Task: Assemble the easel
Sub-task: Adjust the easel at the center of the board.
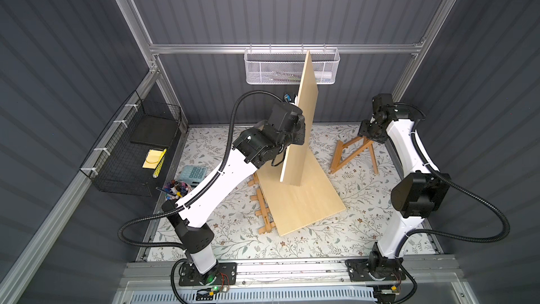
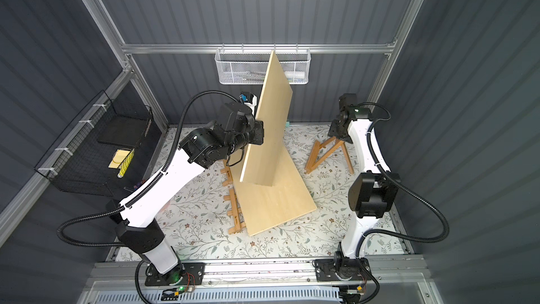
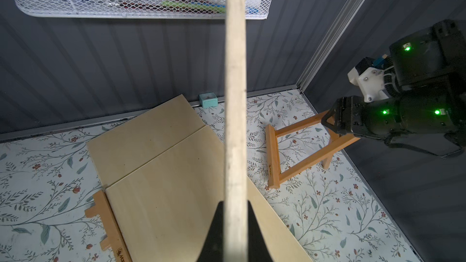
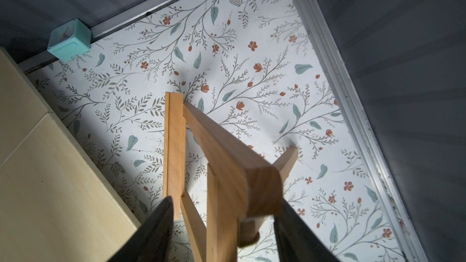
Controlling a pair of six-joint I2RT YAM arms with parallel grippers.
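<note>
Smooth matt wood board [image 1: 308, 103]; wht mesh basket [image 1: 263, 65]

An upright board [image 1: 308, 97] walled off the centre toward 12 o'clock. Flat panels [image 1: 306, 206] covered the middle, and a wooden frame [image 1: 336, 156] stood at 2 o'clock. Bare mat [image 1: 263, 244] lay open at 6 o'clock.

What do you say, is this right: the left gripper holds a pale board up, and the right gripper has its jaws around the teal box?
One part is wrong. The left gripper holds the pale board up, but the right gripper has its jaws around the top of the wooden stand, not the teal box, which sits apart by the wall. The right wrist view shows it.
</note>
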